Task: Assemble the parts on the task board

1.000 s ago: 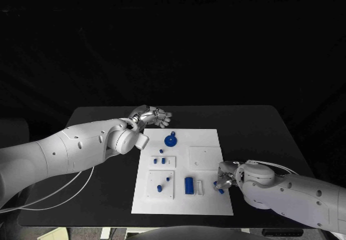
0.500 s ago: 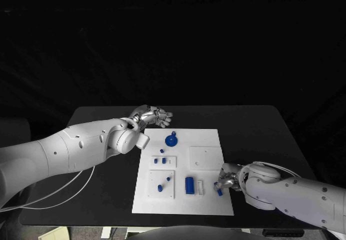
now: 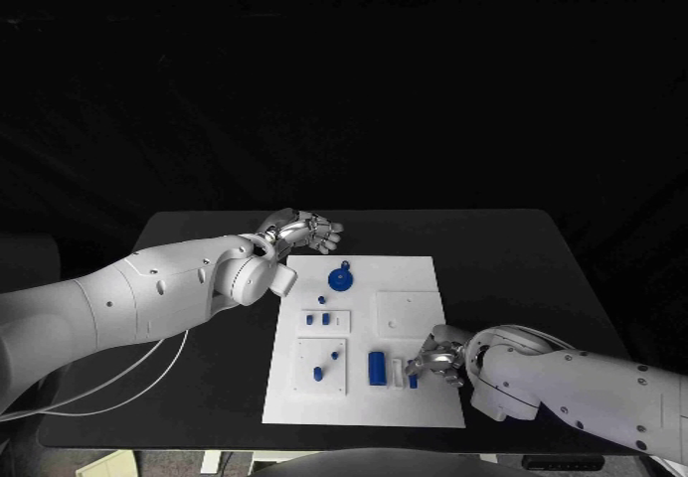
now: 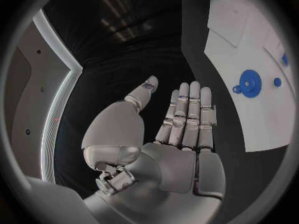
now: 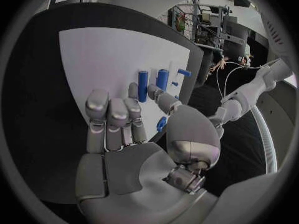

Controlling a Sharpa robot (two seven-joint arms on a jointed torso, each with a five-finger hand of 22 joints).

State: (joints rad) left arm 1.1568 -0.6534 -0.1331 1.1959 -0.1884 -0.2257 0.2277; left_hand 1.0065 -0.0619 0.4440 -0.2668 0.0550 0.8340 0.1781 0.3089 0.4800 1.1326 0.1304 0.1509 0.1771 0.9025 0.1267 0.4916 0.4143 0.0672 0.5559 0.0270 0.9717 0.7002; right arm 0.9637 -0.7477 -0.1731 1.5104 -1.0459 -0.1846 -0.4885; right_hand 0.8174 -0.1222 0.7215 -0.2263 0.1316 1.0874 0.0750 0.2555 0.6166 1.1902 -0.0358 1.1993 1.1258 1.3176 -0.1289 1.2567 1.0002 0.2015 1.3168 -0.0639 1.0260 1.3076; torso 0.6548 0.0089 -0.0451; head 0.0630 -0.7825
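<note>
The left hand [image 3: 304,233] hung open and empty over the table's [image 3: 502,248] far left, just beyond the white board [image 3: 416,273]. A blue wheel [image 3: 340,278] lay near it. At the board's near right, the right hand [image 3: 434,363] pinched a small blue peg [image 5: 161,124] beside a blue cylinder [image 3: 377,368].

The task board [image 3: 409,278] lies mid-surface [image 3: 502,248]. On it, the gear part [image 3: 340,278] sits at the far end — the cylinder part [image 3: 377,368] near the front edge. The left robot hand [image 3: 298,234] hovers behind the board's far-left corner; the right robot hand [image 3: 437,360] sits just right of the cylinder.
</note>
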